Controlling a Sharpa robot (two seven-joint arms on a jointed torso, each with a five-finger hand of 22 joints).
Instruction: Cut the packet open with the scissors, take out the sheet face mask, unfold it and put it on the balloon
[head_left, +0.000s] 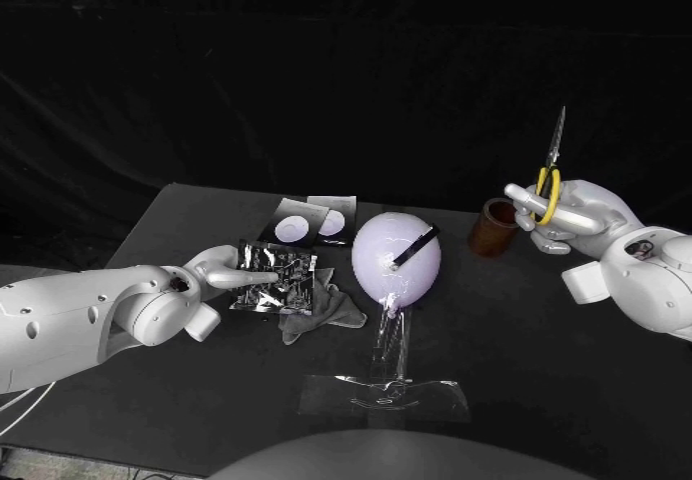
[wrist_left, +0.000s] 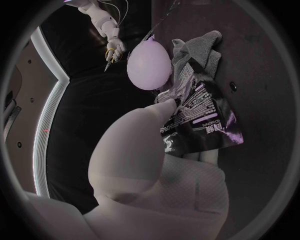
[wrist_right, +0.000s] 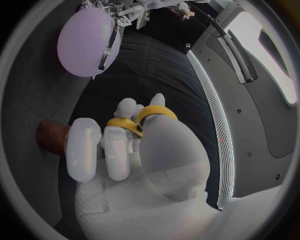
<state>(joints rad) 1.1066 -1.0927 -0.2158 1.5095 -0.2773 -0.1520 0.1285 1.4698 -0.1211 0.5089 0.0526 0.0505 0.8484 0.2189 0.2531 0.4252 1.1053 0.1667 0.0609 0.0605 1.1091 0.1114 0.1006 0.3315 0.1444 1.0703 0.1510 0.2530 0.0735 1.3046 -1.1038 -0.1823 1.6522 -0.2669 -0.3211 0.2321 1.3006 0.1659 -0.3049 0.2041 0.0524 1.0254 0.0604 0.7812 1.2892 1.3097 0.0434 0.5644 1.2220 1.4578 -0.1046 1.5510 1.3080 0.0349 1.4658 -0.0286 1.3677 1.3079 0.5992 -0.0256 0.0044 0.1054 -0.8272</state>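
Letting go of the silver packet with my left hand beside the balloon, I held the scissors upright, my right hand's fingers through their yellow handles.

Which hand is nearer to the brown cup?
Right. The right hand, holding the scissors, is just beside the brown cup; the left hand is at the packet on the balloon's far side.

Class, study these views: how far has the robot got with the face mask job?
Done: the right hand holds the scissors, the packet is beside the balloon. In hand: letting go of the packet; it and the scissors are well apart. Left: the cut, as the packet looks unopened, then taking out, unfolding and placing the mask; the balloon wears none.
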